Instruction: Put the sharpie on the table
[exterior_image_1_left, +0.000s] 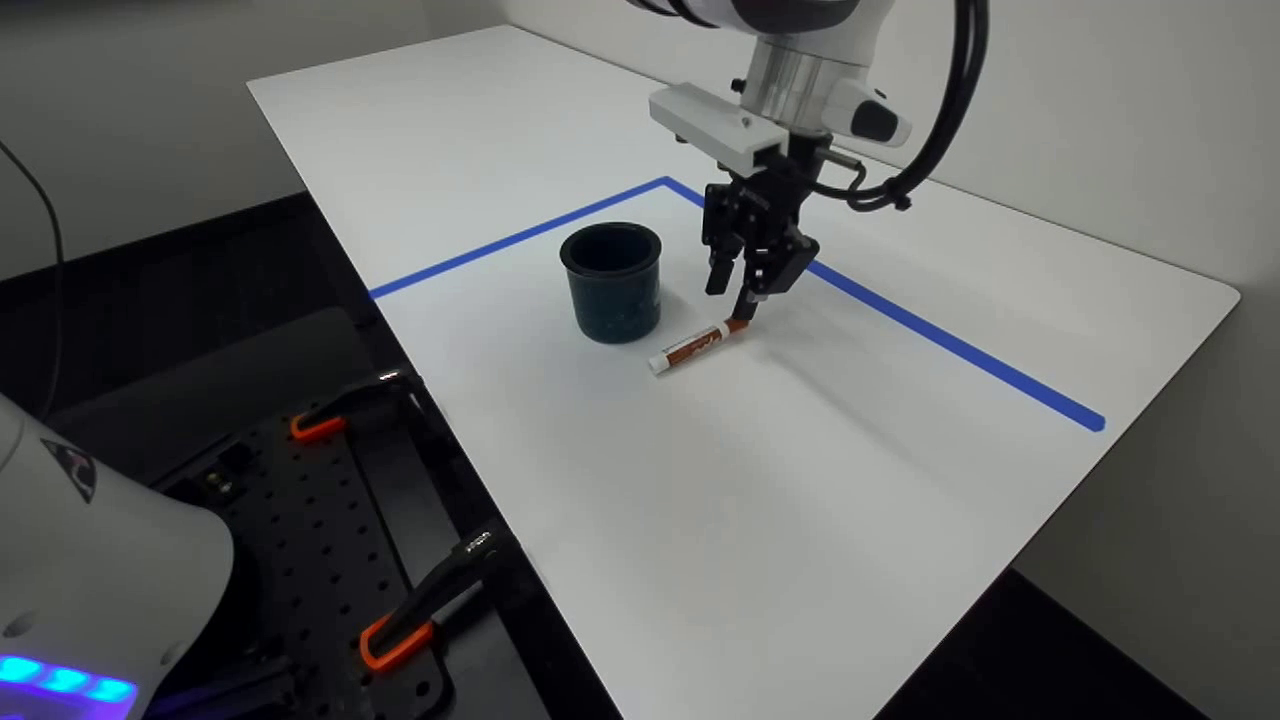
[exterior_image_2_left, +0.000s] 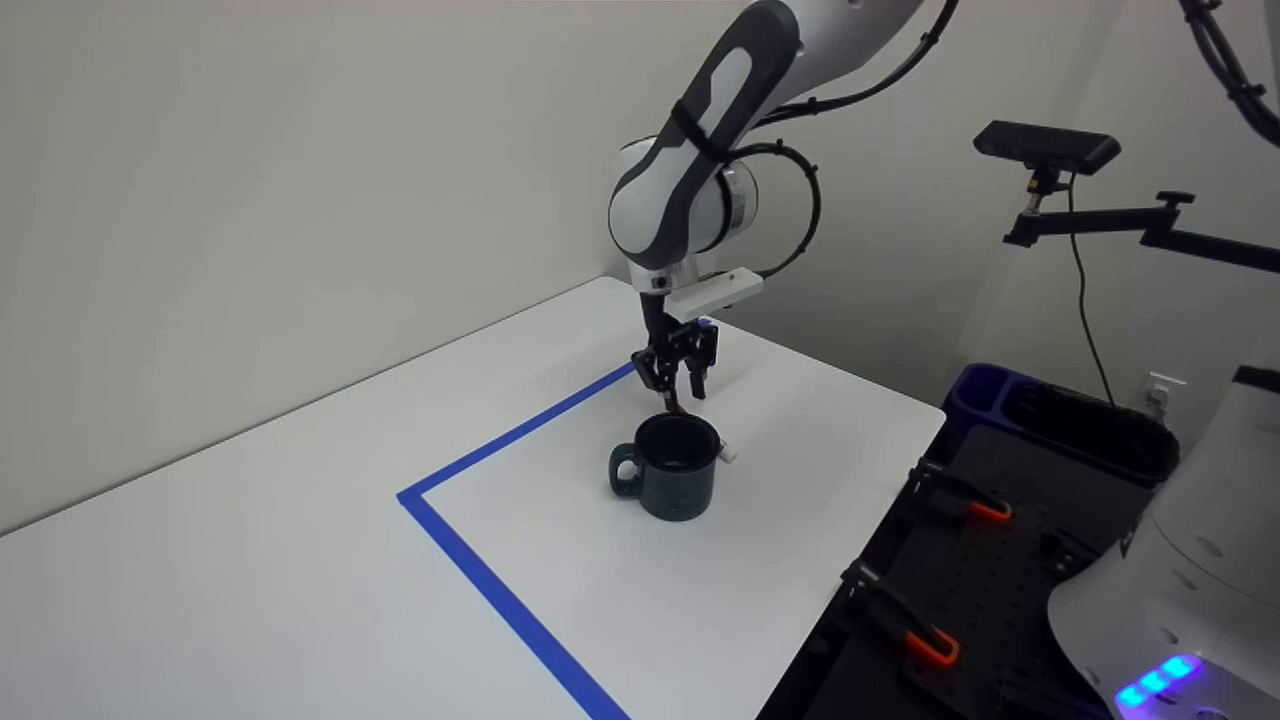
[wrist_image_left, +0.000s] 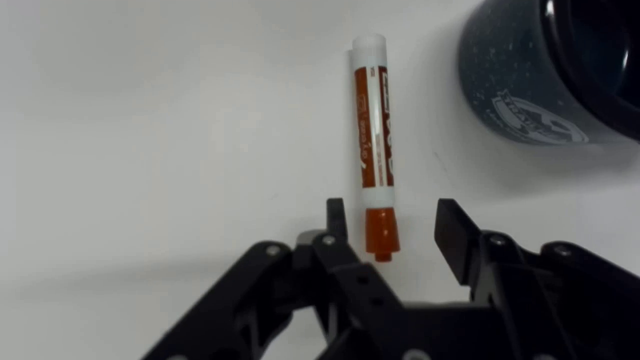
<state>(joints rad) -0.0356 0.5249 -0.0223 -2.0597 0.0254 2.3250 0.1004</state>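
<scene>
- Orange-and-white sharpie (wrist_image_left: 375, 127) lies on the white desk (exterior_image_1_left: 700, 480), near a dark mug (exterior_image_2_left: 677, 488).
- Black fingers (wrist_image_left: 456, 240) stand spread, the sharpie's orange cap (wrist_image_left: 382, 230) between them in the wrist view.
- Blue tape (exterior_image_1_left: 953, 342) marks the desk.

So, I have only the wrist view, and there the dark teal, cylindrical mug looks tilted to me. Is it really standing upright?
Observer: Yes, in both exterior views the mug stands upright on the large white rectangular table.
Operator: Good. Does it have a handle?
Observer: Yes, in an exterior view I see its dark loop handle, pointing away from the robot's white base.
Operator: And is there any marking around the slim orange-and-white sharpie?
Observer: Yes, straight blue tape lines meet in a corner, and the sharpie lies inside it.
</scene>
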